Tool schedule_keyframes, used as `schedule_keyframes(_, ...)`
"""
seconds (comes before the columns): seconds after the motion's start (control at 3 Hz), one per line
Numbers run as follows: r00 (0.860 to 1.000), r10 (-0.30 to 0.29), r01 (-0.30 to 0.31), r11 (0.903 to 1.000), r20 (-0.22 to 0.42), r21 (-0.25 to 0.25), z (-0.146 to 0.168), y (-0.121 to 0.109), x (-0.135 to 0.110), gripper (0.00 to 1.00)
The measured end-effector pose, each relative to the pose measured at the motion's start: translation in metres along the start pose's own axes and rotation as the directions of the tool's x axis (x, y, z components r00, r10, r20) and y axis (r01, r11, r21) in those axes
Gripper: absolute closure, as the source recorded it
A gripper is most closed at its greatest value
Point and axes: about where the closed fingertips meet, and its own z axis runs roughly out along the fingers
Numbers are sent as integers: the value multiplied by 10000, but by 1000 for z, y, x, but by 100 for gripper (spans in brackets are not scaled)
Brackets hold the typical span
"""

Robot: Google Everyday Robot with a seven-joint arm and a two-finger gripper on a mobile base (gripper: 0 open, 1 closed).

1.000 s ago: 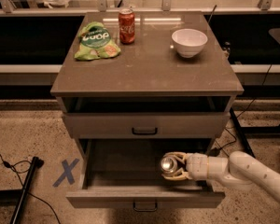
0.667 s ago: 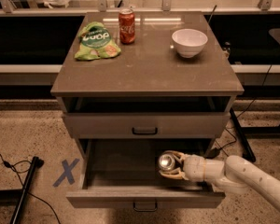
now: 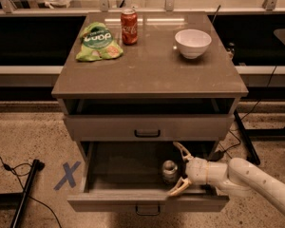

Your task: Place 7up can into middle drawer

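The 7up can (image 3: 169,171) stands upright inside the open middle drawer (image 3: 109,202), right of its centre. It is silvery with a plain metal top. My gripper (image 3: 180,170) reaches into the drawer from the right. It is open, with one cream finger (image 3: 183,151) behind the can and the other (image 3: 178,187) in front of it. The fingers flank the can's right side and do not grip it.
On the cabinet top (image 3: 147,70) stand a red cola can (image 3: 129,26), a green chip bag (image 3: 98,42) and a white bowl (image 3: 193,42). The upper drawer front (image 3: 147,127) is slightly out. A black pole (image 3: 26,189) and a blue X (image 3: 67,175) are on the floor at the left.
The gripper held the can lying towards the camera in the drawer. Now the fingers have spread apart and the can stands upright on the drawer floor, let go.
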Motion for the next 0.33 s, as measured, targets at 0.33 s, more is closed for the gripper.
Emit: schedule_keyframes(0.33, 10000, 0, 0, 10000, 0, 0, 0, 0, 0, 0)
